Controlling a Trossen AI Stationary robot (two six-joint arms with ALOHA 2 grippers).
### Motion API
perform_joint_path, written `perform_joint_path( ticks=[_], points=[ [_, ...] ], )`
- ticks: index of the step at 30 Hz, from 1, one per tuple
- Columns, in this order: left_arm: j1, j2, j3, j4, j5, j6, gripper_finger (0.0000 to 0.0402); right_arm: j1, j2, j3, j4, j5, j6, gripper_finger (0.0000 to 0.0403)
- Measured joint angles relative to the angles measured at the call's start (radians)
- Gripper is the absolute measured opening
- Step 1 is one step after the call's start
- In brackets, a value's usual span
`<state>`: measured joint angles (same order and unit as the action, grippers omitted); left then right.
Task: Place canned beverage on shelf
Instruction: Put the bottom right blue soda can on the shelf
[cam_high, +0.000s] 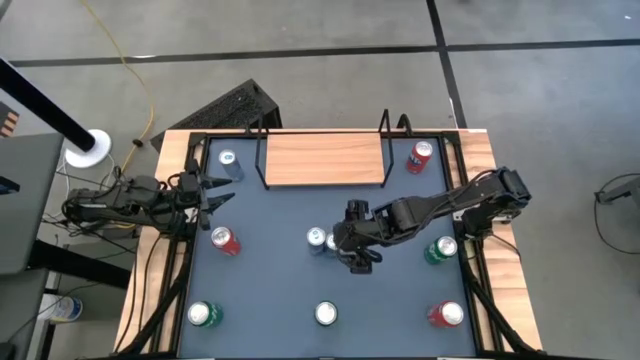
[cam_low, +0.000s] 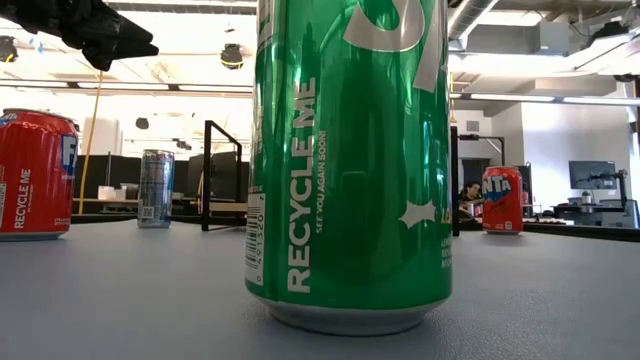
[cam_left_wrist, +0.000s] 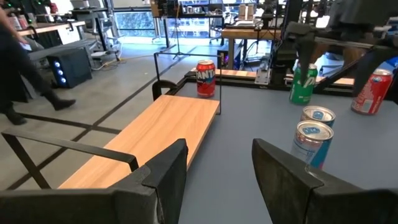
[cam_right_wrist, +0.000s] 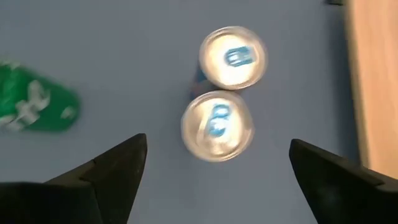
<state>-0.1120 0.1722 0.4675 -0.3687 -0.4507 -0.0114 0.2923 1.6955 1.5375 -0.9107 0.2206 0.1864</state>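
The shelf (cam_high: 322, 158), a light-wood board with black wire ends, lies at the table's far middle. Two silver-blue cans (cam_high: 318, 238) (cam_high: 333, 241) stand upright side by side at the table's centre. In the right wrist view their tops (cam_right_wrist: 233, 57) (cam_right_wrist: 217, 126) show ahead of the fingers. My right gripper (cam_high: 355, 250) (cam_right_wrist: 217, 180) hangs open over the table just right of this pair, slanting down, with nothing between its fingers. My left gripper (cam_high: 215, 195) (cam_left_wrist: 214, 180) waits at the table's left edge, level, open and empty.
Other cans stand upright on the table: silver-blue (cam_high: 228, 160) far left, red (cam_high: 420, 156) far right, red (cam_high: 224, 240) left, green (cam_high: 440, 250) right. Along the near edge stand a green one (cam_high: 204, 314), another green one (cam_low: 350, 160) and a red one (cam_high: 447, 314).
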Motion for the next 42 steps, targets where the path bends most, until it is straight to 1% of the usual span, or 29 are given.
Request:
perform_joint_path(
  ticks=[2, 5, 7, 11, 13, 19, 25, 27, 31, 33, 37, 40, 42],
  points=[
    [0.0, 0.0, 0.0, 0.0, 0.006, 0.0, 0.0171, 0.021, 0.0, 0.0, -0.04, -0.003, 0.0, 0.0383],
    [0.0, 0.0, 0.0, 0.0, 0.049, 0.012, 0.0171, 0.055, 0.0, -0.005, -0.111, 0.0, 0.0, 0.0382],
    [0.0, 0.0, 0.0, 0.0, 0.064, 0.023, 0.0171, 0.079, 0.0, -0.016, -0.139, 0.037, 0.0, 0.0382],
    [0.0, 0.0, 0.0, 0.0, 0.062, 0.031, 0.0171, 0.12, 0.0, -0.032, -0.192, 0.157, -0.003, 0.0382],
    [0.0, 0.0, 0.0, 0.0, 0.062, 0.033, 0.0171, 0.129, 0.0, -0.042, -0.216, 0.184, -0.006, 0.0382],
    [0.0, 0.0, 0.0, 0.001, 0.048, 0.033, 0.0171, 0.11, 0.0, -0.104, -0.214, 0.117, -0.098, 0.0382],
    [0.0, 0.0, -0.051, 0.035, -0.001, 0.045, 0.0171, 0.082, 0.0, -0.107, -0.15, 0.116, -0.174, 0.0381],
    [0.0, -0.001, -0.071, 0.053, -0.008, 0.045, 0.0171, 0.063, -0.004, -0.1, -0.147, 0.098, -0.176, 0.0381],
    [0.0, 0.0, -0.079, 0.066, -0.008, 0.056, 0.0171, 0.003, -0.009, -0.081, -0.129, -0.006, -0.161, 0.0381],
    [0.0, -0.002, -0.079, 0.072, -0.009, 0.068, 0.0171, -0.017, -0.007, -0.073, -0.115, -0.032, -0.15, 0.0381],
    [0.0, -0.008, -0.079, 0.072, -0.009, 0.071, 0.0171, -0.027, -0.006, -0.047, -0.096, -0.042, -0.107, 0.0381],
    [0.0, -0.008, -0.079, 0.072, -0.009, 0.071, 0.0171, -0.029, -0.006, -0.038, -0.075, -0.031, -0.122, 0.0381],
    [0.0, -0.008, -0.079, 0.072, -0.009, 0.071, 0.0171, -0.047, -0.006, -0.038, -0.033, -0.043, -0.153, 0.0381]
  ],
)
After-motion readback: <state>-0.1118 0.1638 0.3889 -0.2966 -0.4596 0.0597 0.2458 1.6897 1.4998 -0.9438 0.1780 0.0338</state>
